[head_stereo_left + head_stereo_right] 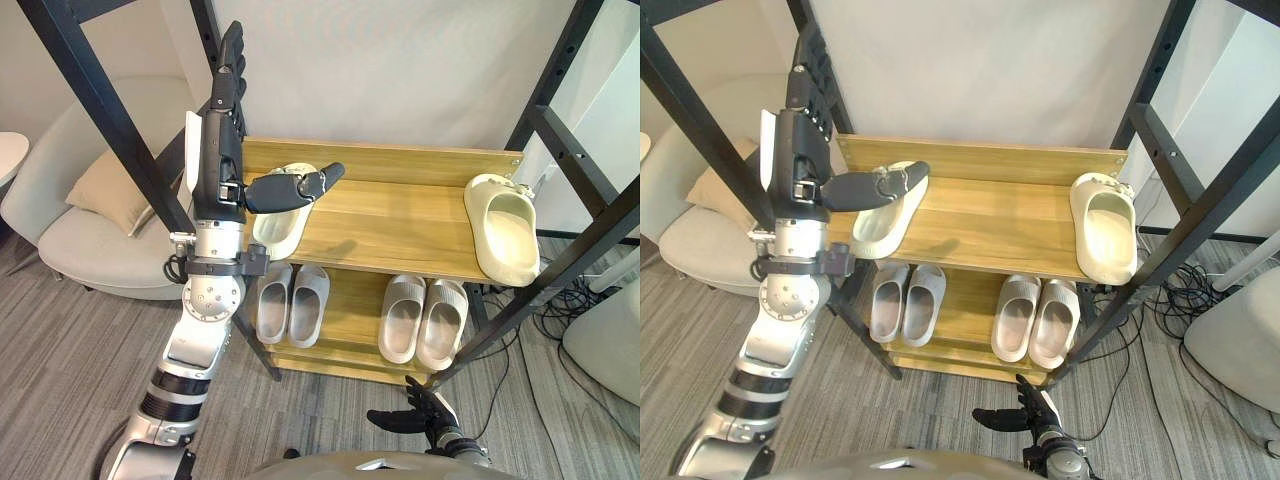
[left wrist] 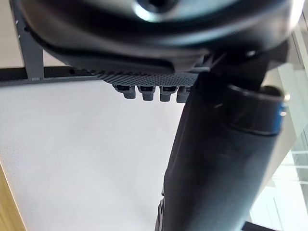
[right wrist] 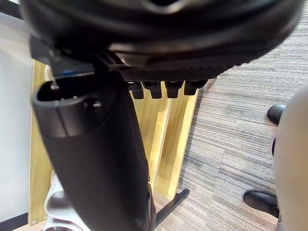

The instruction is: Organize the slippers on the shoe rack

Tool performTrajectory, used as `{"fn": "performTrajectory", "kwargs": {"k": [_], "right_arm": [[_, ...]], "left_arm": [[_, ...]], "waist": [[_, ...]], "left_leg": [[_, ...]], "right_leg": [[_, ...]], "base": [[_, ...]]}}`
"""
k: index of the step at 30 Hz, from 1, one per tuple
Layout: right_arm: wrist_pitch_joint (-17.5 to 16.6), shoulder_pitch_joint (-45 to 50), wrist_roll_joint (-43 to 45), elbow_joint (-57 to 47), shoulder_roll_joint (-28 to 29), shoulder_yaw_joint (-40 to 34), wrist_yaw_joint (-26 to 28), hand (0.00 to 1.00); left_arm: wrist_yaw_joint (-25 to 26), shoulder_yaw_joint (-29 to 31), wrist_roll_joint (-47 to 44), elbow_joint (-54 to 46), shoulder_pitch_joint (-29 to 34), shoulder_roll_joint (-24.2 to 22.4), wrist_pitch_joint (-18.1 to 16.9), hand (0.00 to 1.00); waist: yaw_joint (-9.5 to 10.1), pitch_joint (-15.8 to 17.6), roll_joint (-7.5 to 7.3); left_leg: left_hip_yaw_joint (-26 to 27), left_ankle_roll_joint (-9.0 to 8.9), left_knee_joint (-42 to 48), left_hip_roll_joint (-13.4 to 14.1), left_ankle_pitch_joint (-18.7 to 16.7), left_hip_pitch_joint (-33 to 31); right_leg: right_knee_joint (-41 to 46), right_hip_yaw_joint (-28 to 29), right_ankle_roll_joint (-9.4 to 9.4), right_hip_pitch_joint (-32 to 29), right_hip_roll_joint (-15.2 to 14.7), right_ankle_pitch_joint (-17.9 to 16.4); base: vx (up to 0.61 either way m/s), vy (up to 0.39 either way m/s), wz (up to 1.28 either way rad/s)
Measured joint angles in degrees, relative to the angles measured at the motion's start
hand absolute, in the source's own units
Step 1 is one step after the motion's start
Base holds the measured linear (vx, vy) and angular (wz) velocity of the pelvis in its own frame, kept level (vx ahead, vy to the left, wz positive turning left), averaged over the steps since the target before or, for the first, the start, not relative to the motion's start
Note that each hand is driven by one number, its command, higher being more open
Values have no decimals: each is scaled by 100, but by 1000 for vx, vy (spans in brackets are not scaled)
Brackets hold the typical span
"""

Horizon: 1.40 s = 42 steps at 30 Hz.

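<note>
You are at the start of the pairing step, as I judge it. On the top shelf of the shoe rack (image 1: 400,215) the two cream slippers lie well apart. The left slipper (image 1: 280,228) sits at the rack's left end, slanted, and its near end seems to reach the front edge. The right slipper (image 1: 505,232) lies at the rack's right end, roughly square to the back wall.

Your left hand (image 1: 222,130) hangs raised above the rack's left end, fingers straight and pointing upward, thumb jutting out sideways across the left slipper. It holds nothing. Whether the thumb touches the slipper you cannot tell from here. Your right hand (image 1: 412,415) hangs low in front of the rack's base, fingers loose and spread, also holding nothing.

The next move likely calls for you to lower the left hand onto the slanted slipper and wrap fingers and thumb round its side. Then carry or slide it along the top shelf until it lies just beside its partner, facing the same way. Mind the front edge: a push toward you could tip the slipper off.

The slippers look like thick moulded foam slides with a broad band over the front, so probably light and slightly yielding. On the rack's lower shelf one grey pair (image 1: 290,305) and another grey pair (image 1: 425,320) already sit side by side.
</note>
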Motion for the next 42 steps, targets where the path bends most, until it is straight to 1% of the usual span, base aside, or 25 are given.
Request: {"fn": "performTrajectory", "kwargs": {"k": [1, 3, 9, 10, 11, 12, 14, 15, 17, 20, 22, 25, 29, 31, 38, 39, 42], "right_arm": [[-3, 1, -1, -8, -2, 0, 1, 100], [-7, 29, -2, -98, -2, 1, 7, 100], [-28, 40, -6, -143, -4, -2, 17, 100], [-28, 45, -62, -169, -3, -4, 26, 100], [-29, 45, -95, -177, -5, -4, 28, 100], [-46, 48, -110, -181, -7, -6, 38, 100], [-103, 59, -112, -181, -6, -6, 41, 100], [-112, 60, -112, -181, -6, -5, 42, 100], [-151, 73, -113, -181, -6, -6, 42, 100], [-179, 81, -113, -179, -4, -9, 41, 100], [-202, 85, -112, -179, -1, -20, 41, 100], [-202, 87, -113, -167, 5, -47, 40, 100], [-202, 88, -113, -165, 8, -66, 39, 100], [-202, 88, -113, -166, 9, -76, 39, 100], [-199, 96, -113, -179, 14, -100, 41, 100], [-199, 96, -113, -180, 16, -100, 41, 100], [-198, 101, -113, -190, 21, -104, 41, 100]], "left_arm": [[-1, 0, 74, 57, -54, 54, 22, 100], [-16, 2, 668, 457, -299, 377, 172, 100], [-23, 187, 1662, 789, -316, 496, 428, 100], [-22, 211, 1909, 848, -316, 621, 506, 100], [-22, 215, 1973, 851, -316, 657, 537, 100], [-15, 221, 2223, 860, -317, 724, 600, 100], [-9, 221, 2700, 862, -321, 812, 652, 100], [-9, 221, 2750, 864, -322, 831, 656, 100], [-6, 222, 3169, 897, -323, 937, 716, 100], [10, 227, 3418, 973, -323, 1016, 780, 100], [19, 229, 3537, 1218, -326, 1147, 826, 100], [19, 363, 3586, 1481, -323, 1155, 953, 100], [36, 452, 3703, 1482, -323, 1177, 962, 100], [36, 465, 3807, 1482, -323, 1177, 1031, 100], [26, 464, 3867, 1503, -324, 1177, 1033, 100], [23, 463, 3867, 1515, -324, 1177, 1032, 0], [23, 463, 3864, 1575, -352, 1177, 1027, 0]], "waist": [[-1, 0, 0], [-36, 14, 4], [-57, 35, -6], [-57, 43, -12], [-57, 44, -13], [-61, 45, -15], [-65, 52, -23], [-65, 55, -23], [-65, 66, -41], [-64, 74, -54], [-75, 74, -54], [-64, 90, -77], [-62, 92, -87], [-65, 92, -87], [-79, 93, -86], [-82, 93, -86], [-89, 94, -84]], "left_leg": [[4, 0, 0, 0, 0, -16], [27, 0, -1, 0, -4, -57], [57, 3, 13, -1, -24, -155], [57, 8, 24, 0, -35, -158], [57, 7, 26, 0, -36, -161], [57, 12, 31, 0, -47, -162], [57, 11, 51, 1, -83, -163], [57, 11, 55, 3, -89, -163], [58, 11, 77, 7, -119, -165], [62, 11, 79, 5, -126, -163], [75, 11, 78, 6, -126, -161], [103, 7, 78, 7, -129, -166], [162, 5, 78, 5, -131, -176], [170, 6, 78, 5, -131, -182], [177, 6, 78, 5, -131, -210], [180, 6, 78, 5, -131, -212], [193, 6, 78, 5, -132, -224]], "right_leg": [[5, 5, 0, -23, 0, 1], [5, 29, 3, -63, 7, 4], [4, 104, 3, -185, 16, 3], [4, 147, 2, -204, 16, 3], [4, 160, 2, -214, 16, 3], [5, 176, 2, -220, 14, 2], [5, 189, -1, -219, 14, 0], [5, 190, -1, -219, 15, 0], [9, 203, -1, -225, 15, -3], [11, 207, -1, -235, 15, -2], [11, 217, -1, -242, 15, -1], [10, 242, -2, -259, 16, 1], [10, 294, 2, -285, 13, 12], [10, 299, 0, -298, 14, 15], [2, 305, 3, -339, 13, 30], [-4, 308, 2, -341, 13, 33], [-22, 321, 1, -354, 15, 47]], "base": [[3, 12, -6], [24, 3, -5], [29, 7, -7], [24, 10, -11], [20, 11, -13], [14, 17, -7], [3, 8, -3], [0, 0, 0], [0, 0, 0], [0, 0, 0], [-1, 8, -2], [2, 10, -3], [11, 20, -7], [3, 8, -2], [0, 0, 0], [0, 0, 0], [0, 0, 0]]}}
